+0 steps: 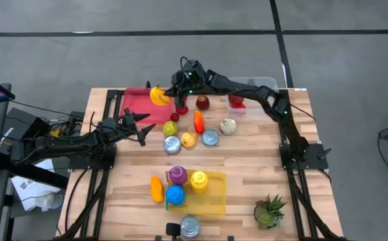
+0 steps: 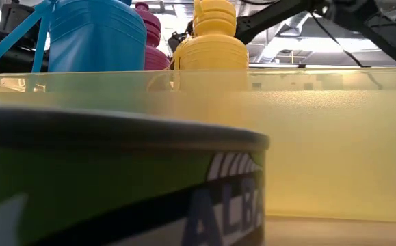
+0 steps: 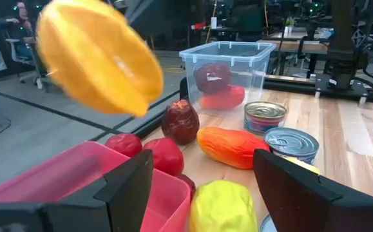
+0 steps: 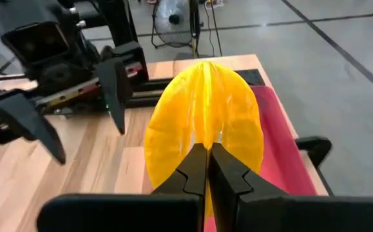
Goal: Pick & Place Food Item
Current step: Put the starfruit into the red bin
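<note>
A yellow-orange starfruit [image 4: 202, 109] hangs in the air over the far end of the red bin [image 1: 137, 104], at the table's far left. My right gripper [image 4: 207, 158] is shut on it, having reached across from the right; the fruit also shows in the high view [image 1: 157, 96] and in the left wrist view [image 3: 99, 55]. My left gripper [image 1: 143, 127] waits open by the bin's near side, holding nothing; its fingers [image 3: 128, 187] frame the bin's corner. My right gripper pinches one thin ridge of the starfruit [image 4: 205, 138] between its two fingertips. The fingers reach from the table's right, slanting a little downward. The fruit sticks out beyond the fingertips, lifted clear above the red bin.
Red fruits [image 3: 167, 154], a dark red one [image 3: 181, 121], an orange fruit [image 3: 233, 146], a yellow one [image 3: 221, 206] and cans [image 3: 265, 115] lie mid-table. A clear box [image 1: 250, 94] with red items stands far right. Near the front are a yellow tray [image 1: 210, 201] with bottles and a plant [image 1: 269, 211].
</note>
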Controlling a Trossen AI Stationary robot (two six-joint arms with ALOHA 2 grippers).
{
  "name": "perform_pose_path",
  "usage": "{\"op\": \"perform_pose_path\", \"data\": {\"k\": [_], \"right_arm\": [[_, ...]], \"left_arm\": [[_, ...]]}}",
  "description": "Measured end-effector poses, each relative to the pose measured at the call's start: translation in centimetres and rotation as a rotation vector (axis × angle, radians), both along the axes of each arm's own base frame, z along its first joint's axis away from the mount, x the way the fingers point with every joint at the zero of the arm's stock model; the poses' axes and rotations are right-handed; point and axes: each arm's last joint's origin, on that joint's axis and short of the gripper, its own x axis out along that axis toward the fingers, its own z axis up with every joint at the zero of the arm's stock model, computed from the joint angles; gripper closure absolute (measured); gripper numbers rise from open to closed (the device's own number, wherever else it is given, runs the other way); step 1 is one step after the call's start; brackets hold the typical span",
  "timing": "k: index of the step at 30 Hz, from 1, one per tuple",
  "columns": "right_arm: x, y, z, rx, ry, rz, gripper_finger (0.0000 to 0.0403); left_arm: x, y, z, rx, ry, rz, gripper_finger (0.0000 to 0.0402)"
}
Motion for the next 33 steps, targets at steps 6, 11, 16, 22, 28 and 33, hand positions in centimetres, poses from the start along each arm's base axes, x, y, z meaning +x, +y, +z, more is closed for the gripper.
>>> {"op": "perform_pose_path", "data": {"k": [6,11,16,22,28,33], "right_arm": [[1.2,-0.5,-1.2,0.041,0.053,-0.006,0.0403],[1.5,-0.7,-1.6,0.067,0.082,-0.013,0.0403],[1.5,-0.7,-2.2,0.092,0.108,-0.018,0.0403],[1.5,-0.6,-2.3,0.1,0.122,-0.018,0.0403],[1.5,-0.5,-2.3,0.119,0.121,-0.028,0.0402],[1.5,-0.5,-2.3,0.116,0.125,-0.026,0.0398]], "left_arm": [[0.0,0.0,0.0,0.0,0.0,0.0,0.0142],[0.0,0.0,0.0,0.0,0.0,0.0,0.0142],[0.0,0.0,0.0,0.0,0.0,0.0,0.0142],[0.0,0.0,0.0,-0.001,-0.003,0.0,0.0142],[0.0,0.0,0.0,-0.001,-0.005,0.0,0.0142],[0.0,0.0,0.0,-0.001,-0.005,0.0,0.0142]]}}
